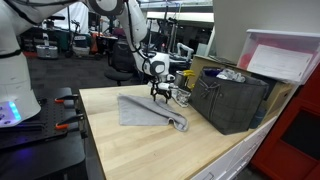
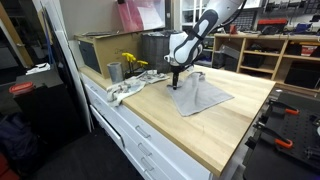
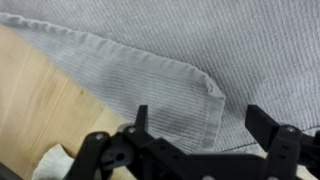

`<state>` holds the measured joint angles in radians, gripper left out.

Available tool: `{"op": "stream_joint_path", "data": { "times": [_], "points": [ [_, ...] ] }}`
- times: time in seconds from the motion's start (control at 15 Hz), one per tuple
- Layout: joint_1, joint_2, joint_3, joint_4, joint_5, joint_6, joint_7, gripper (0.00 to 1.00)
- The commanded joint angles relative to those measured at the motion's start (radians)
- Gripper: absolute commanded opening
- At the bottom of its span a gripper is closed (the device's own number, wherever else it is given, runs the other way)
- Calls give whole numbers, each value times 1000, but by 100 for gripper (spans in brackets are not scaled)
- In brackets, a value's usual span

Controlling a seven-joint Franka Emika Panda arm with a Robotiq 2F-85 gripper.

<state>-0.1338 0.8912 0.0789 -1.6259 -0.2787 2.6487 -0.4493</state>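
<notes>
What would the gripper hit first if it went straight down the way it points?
Most likely the cloth. The gripper points down, jaws open, over the cloth's corner, with the table beneath. How much gap is left is hard to judge.

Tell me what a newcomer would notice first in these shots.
First, the grey cloth lying partly folded on the wooden table, with the gripper poised over one edge, jaws open. In the wrist view, a corner of the cloth is turned over just ahead of the open fingers. After that, the dark crate standing on the table beside the cloth.
</notes>
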Motion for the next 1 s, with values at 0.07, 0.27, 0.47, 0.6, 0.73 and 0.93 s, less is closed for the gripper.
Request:
{"op": "stream_joint_path", "data": {
  "times": [0.07, 0.27, 0.47, 0.6, 0.73, 0.93],
  "points": [
    [-3, -23, -3, -4, 15, -40, -27, 73],
    [0, -18, -8, 13, 15, -52, -24, 62],
    [-5, -35, -8, 10, 16, -69, -28, 38],
    [-6, -52, -11, 5, 16, -87, -29, 23],
    [-9, -72, -13, -2, 17, -110, -32, 8],
    [-6, -89, -23, 10, 14, -145, -33, 0]
  ]
}}
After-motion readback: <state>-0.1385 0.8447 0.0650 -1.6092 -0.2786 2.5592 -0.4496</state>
